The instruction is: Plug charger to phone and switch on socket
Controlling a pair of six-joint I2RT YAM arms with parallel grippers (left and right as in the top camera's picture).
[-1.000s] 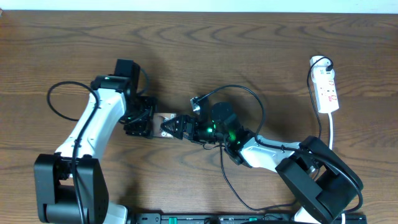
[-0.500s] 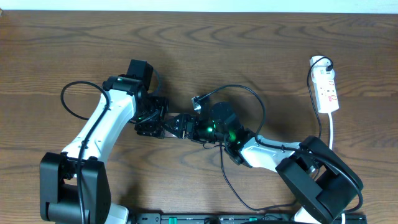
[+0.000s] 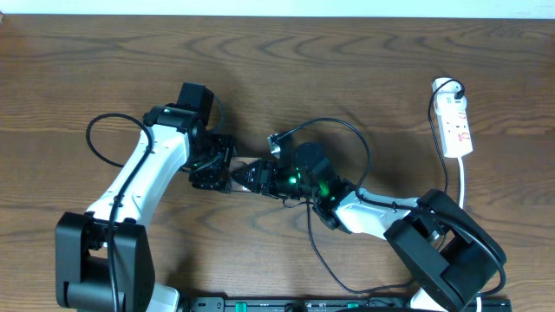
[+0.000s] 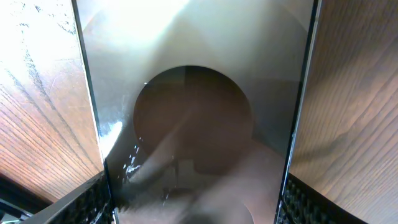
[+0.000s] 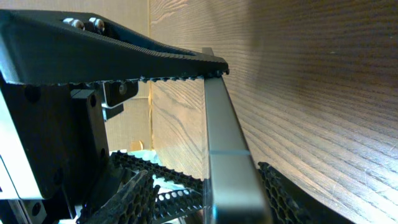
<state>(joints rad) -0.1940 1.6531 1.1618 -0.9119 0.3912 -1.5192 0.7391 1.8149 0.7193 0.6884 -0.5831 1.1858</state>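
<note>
Your arms point(image 3: 139, 173): white shells, black joints and bases, a thin black cable point(image 3: 88, 143) looping off the left one, green lamp point(image 3: 299, 179) at the right wrist, black saw-toothed fingers point(image 5: 124, 59), two silver screws point(image 5: 94, 23).

All I get behind the work is a table point(image 3: 347, 61) of dark brown wood, its wavy grain running across the whole overhead frame. Along the very top edge of that frame lies a thin pale strip point(image 3: 277, 7), and I cannot tell whether it is wall or floor. The light from above is even, with only soft shadows on the wood; in the left wrist view the wood at the left edge shines bright and scratched, and in the right wrist view a warm glare point(image 5: 174, 118) sits left of centre.
</note>
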